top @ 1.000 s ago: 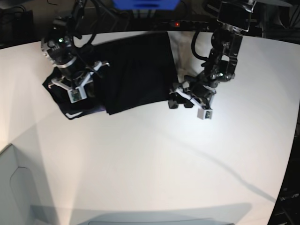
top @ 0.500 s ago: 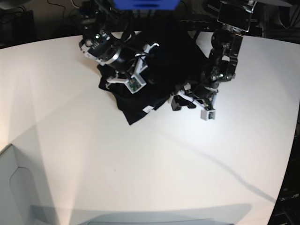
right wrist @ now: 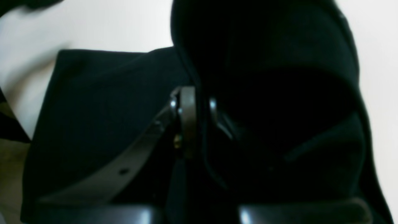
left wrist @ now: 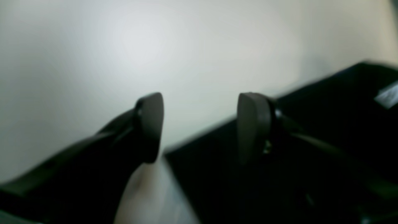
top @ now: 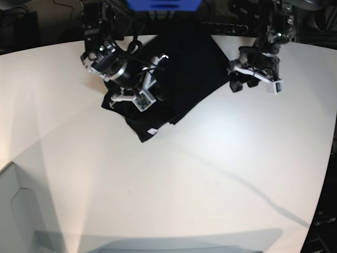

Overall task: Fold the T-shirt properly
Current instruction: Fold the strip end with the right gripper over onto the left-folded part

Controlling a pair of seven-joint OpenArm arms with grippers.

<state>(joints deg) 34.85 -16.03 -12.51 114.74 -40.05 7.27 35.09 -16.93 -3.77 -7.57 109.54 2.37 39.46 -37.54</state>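
The near half of the white table (top: 174, 200) lies bare; everything is going on at the far edge. There the black T-shirt (top: 181, 79) sits as a partly folded heap, one corner with a small white label (top: 152, 130) pointing toward me.

The right gripper (top: 138, 97) is planted over the left part of the heap, wrist angled down into the cloth. From its own camera, its jaws are pinched together on a doubled hem of the shirt, fabric bunched up ahead of them.

My reading is that a fold is mid-way, with the right arm carrying a flap across the body of the shirt. The next move likely calls for laying that flap flat, edges lined up, before letting go.

Farther back and to the other side, the left gripper (top: 256, 80) hangs clear of the shirt above bare table, jaws parted with nothing between them, the shirt's edge just beside it.
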